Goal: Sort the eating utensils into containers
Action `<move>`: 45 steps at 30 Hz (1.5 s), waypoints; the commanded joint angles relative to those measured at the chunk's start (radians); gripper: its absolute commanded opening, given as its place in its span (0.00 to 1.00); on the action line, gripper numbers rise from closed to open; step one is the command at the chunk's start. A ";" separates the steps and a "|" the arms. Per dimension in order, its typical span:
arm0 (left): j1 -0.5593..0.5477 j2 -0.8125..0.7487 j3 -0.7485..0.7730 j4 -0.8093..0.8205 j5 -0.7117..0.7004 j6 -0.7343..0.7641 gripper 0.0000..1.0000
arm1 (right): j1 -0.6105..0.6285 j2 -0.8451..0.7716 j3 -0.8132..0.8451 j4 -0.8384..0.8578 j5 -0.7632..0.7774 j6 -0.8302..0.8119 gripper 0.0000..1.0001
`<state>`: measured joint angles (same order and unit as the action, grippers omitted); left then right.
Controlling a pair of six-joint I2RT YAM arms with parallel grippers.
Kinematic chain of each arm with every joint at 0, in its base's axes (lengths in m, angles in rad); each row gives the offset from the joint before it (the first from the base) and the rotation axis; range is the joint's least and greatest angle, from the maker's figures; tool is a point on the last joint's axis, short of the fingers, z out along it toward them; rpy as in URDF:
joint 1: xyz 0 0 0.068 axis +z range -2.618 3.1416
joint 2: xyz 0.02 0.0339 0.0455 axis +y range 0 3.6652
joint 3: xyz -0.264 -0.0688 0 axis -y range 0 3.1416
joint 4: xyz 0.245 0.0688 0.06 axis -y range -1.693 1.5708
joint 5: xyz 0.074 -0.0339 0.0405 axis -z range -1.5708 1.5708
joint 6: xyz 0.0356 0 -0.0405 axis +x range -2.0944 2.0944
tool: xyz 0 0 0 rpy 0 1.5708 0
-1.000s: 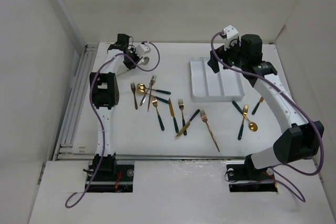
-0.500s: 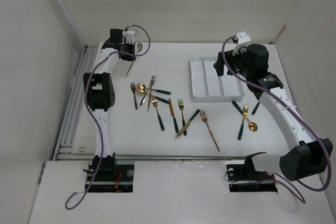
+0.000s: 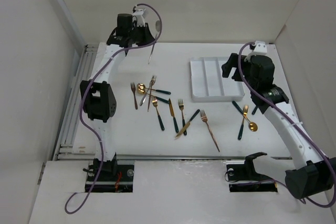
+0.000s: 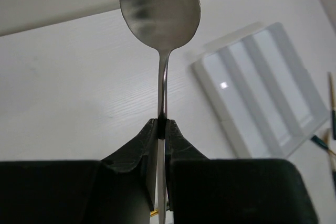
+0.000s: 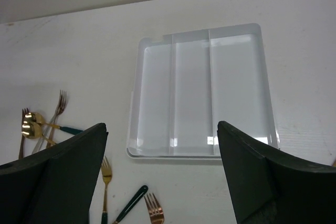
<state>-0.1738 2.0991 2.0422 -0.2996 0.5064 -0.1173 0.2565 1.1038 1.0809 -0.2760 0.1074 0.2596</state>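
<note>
My left gripper (image 3: 150, 31) is shut on the handle of a silver spoon (image 4: 159, 10) and holds it high above the back of the table. The bowl points up in the left wrist view, above my fingertips (image 4: 161, 125). In the top view the spoon's handle (image 3: 152, 55) hangs down. The white tray (image 3: 216, 80) has three long compartments, all empty. It also shows in the left wrist view (image 4: 262, 85) and the right wrist view (image 5: 202, 93). My right gripper (image 3: 230, 70) is open and empty above the tray's right near side (image 5: 161, 125).
Several gold and dark-handled utensils lie in mid-table: a gold spoon (image 3: 140, 88), forks (image 3: 181, 107), a knife (image 3: 171, 109) and an all-gold fork (image 3: 210, 129). More lie right of the tray's near end, around a spoon (image 3: 252, 126). Walls stand on the left, back and right.
My left arm has lifted the silver spoon off the back-left of the table and swung it up and to the right. My right arm has drawn back to the right.
</note>
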 commanded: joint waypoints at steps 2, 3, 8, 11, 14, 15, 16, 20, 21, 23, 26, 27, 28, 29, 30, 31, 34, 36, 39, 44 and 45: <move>-0.090 -0.099 -0.040 0.161 0.130 -0.197 0.00 | 0.007 -0.010 0.017 0.008 0.038 0.108 0.90; -0.111 -0.099 -0.040 0.162 0.130 -0.197 0.00 | 0.007 -0.010 0.027 0.008 0.038 0.119 0.90; -0.214 -0.099 -0.073 0.237 0.067 -0.275 0.00 | 0.007 -0.045 0.017 0.008 0.032 0.214 0.90; -0.256 -0.090 -0.093 0.312 0.078 -0.350 0.00 | 0.007 -0.093 -0.006 0.008 0.066 0.239 0.90; -0.294 -0.045 -0.057 0.338 0.078 -0.386 0.00 | 0.007 -0.119 -0.019 -0.005 0.075 0.248 0.92; -0.306 -0.012 -0.039 0.338 0.067 -0.386 0.00 | 0.007 -0.119 -0.007 -0.040 0.075 0.239 0.92; -0.331 0.004 -0.001 0.338 0.058 -0.396 0.00 | 0.007 -0.128 0.004 -0.060 0.084 0.239 0.93; -0.389 0.074 0.047 0.370 0.058 -0.439 0.00 | 0.007 -0.128 0.080 -0.184 0.124 0.193 0.94; -0.389 0.085 0.058 0.382 0.058 -0.470 0.00 | 0.007 -0.119 0.091 -0.212 0.124 0.193 0.94; -0.398 0.104 0.058 0.393 0.084 -0.492 0.00 | -0.003 -0.110 0.102 -0.250 0.092 0.167 0.94; -0.408 0.104 0.058 0.393 0.095 -0.501 0.00 | -0.003 -0.070 0.102 -0.201 -0.056 0.092 0.94; -0.408 0.104 0.058 0.393 0.095 -0.501 0.00 | -0.003 -0.053 0.102 -0.187 -0.146 0.092 0.92; -0.408 0.104 0.073 0.383 0.095 -0.501 0.00 | -0.003 -0.035 0.117 -0.174 -0.188 0.092 0.90; -0.408 0.104 0.082 0.382 0.095 -0.501 0.00 | -0.003 0.008 0.128 -0.164 -0.222 0.092 0.88; -0.408 0.104 0.091 0.382 0.104 -0.487 0.00 | -0.003 0.031 0.137 -0.154 -0.274 0.092 0.84; -0.408 0.104 0.104 0.373 0.093 -0.478 0.00 | -0.003 0.054 0.149 -0.154 -0.296 0.092 0.82; -0.418 0.081 0.104 0.353 0.084 -0.466 0.00 | -0.003 0.135 0.140 -0.106 -0.363 0.124 0.79; -0.428 0.070 0.093 0.353 0.084 -0.466 0.00 | -0.003 0.184 0.140 -0.051 -0.373 0.164 0.77; -0.428 0.061 0.070 0.344 0.075 -0.456 0.00 | -0.003 0.221 0.149 -0.013 -0.345 0.200 0.73; -0.428 0.049 0.039 0.335 0.066 -0.447 0.00 | -0.003 0.263 0.149 0.084 -0.413 0.201 0.72; -0.428 0.049 0.039 0.335 0.066 -0.447 0.00 | -0.003 0.275 0.149 0.084 -0.413 0.201 0.72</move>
<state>-0.5964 2.2448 2.0872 -0.0025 0.5713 -0.5777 0.2546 1.3666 1.1900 -0.3111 -0.2573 0.4431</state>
